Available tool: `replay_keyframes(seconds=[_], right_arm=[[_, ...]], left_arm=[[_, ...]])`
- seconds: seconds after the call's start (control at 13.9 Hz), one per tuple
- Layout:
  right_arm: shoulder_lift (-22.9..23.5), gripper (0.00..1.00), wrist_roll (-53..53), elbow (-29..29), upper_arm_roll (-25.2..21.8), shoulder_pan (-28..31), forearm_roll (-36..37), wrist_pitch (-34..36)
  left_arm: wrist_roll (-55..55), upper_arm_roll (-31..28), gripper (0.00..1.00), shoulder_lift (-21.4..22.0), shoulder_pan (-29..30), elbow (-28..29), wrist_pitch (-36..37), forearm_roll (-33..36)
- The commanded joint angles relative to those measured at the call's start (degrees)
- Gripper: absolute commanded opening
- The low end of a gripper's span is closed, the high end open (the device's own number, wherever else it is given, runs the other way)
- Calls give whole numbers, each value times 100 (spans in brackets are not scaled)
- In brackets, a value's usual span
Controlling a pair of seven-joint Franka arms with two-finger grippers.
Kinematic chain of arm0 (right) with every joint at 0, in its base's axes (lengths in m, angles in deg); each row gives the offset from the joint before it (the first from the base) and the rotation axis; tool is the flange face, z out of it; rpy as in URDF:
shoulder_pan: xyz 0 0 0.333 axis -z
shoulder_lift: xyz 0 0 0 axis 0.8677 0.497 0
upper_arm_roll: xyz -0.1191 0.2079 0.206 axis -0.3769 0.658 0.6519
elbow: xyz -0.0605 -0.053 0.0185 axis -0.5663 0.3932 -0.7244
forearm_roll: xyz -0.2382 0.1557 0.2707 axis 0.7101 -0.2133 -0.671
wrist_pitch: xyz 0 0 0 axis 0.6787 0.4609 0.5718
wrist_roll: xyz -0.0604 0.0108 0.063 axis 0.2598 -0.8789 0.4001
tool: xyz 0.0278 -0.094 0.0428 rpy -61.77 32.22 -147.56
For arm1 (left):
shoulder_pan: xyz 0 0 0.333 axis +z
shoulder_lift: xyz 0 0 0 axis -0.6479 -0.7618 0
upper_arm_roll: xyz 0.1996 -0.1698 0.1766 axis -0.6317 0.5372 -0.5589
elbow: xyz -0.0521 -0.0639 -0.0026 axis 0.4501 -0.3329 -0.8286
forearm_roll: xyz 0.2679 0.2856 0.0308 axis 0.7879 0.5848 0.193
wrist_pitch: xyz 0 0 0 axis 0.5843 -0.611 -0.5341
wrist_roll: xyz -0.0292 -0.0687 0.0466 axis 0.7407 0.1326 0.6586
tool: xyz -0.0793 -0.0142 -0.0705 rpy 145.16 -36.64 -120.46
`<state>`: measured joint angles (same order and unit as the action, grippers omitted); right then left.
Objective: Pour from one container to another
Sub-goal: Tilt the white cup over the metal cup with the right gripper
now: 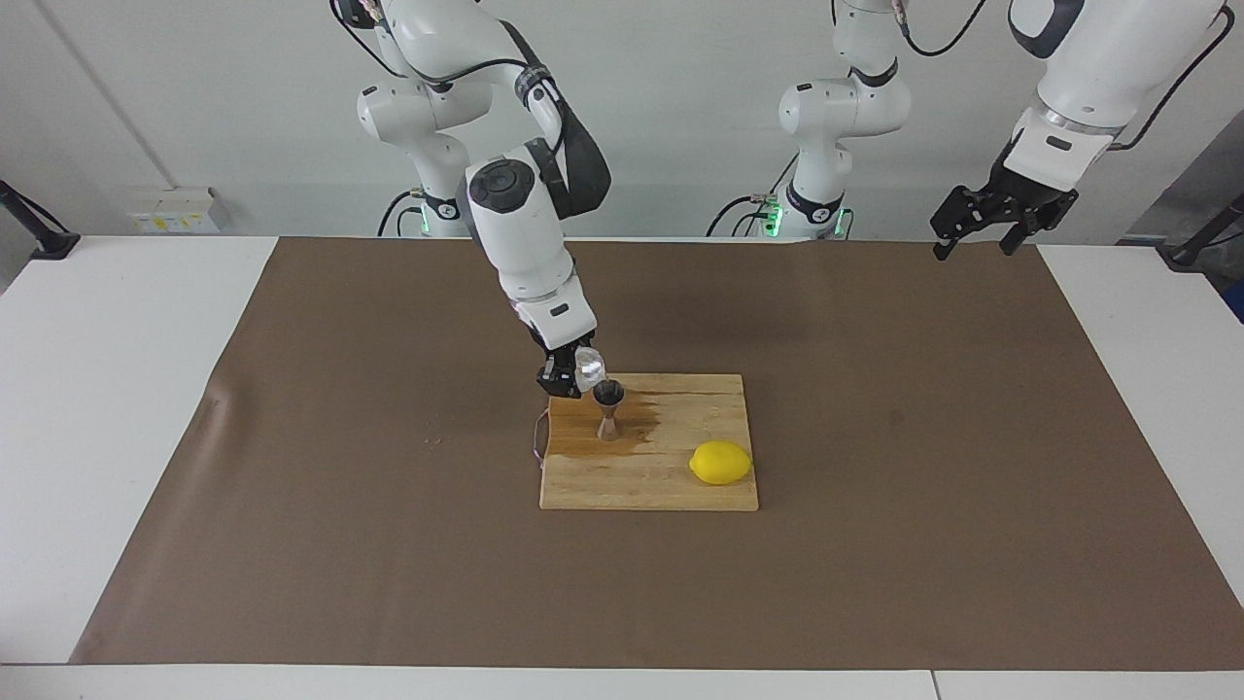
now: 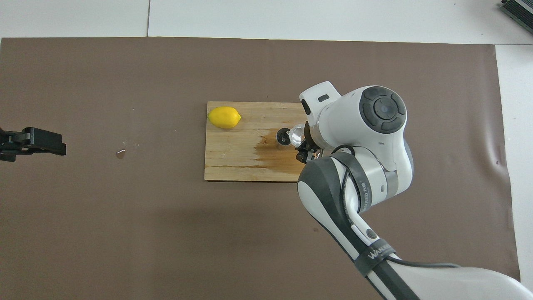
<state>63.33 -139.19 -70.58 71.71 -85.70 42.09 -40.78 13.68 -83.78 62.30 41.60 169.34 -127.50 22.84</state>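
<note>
A small clear cup [image 1: 589,367] [image 2: 297,134] is held by my right gripper [image 1: 575,374] [image 2: 305,146], which is shut on it and tips it over the mouth of the steel jigger [image 1: 609,408] [image 2: 284,136]. The jigger stands upright on the wooden cutting board [image 1: 671,486] [image 2: 233,162], on a dark wet patch. In the overhead view the cup overlaps the jigger's rim. My left gripper [image 1: 977,238] [image 2: 37,146] waits open in the air over the left arm's end of the table.
A yellow lemon [image 1: 720,463] [image 2: 224,117] lies on the board, farther from the robots than the jigger and toward the left arm's end. A brown mat [image 1: 292,544] covers the table. A small wet spot [image 2: 120,154] marks the mat.
</note>
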Motion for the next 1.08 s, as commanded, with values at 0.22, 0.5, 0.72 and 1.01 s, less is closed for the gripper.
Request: replay_keyframes(seconds=[0.22,0.5,0.72,1.01], right_arm=[[-21,23,-350,-137,37,45,-23,-435],[-65,23,-1035,-155,37,107,-698,-436],[-74,23,-1256,-163,37,116,-832,-436],[-223,23,-1449,-190,37,239,-1024,-409]], left_arm=[[-37,1,100,119,46,83,67,-75],[-37,1,100,119,46,83,67,-75],[-37,1,100,127,46,83,67,-75],[-37,1,100,119,46,83,67,-75]])
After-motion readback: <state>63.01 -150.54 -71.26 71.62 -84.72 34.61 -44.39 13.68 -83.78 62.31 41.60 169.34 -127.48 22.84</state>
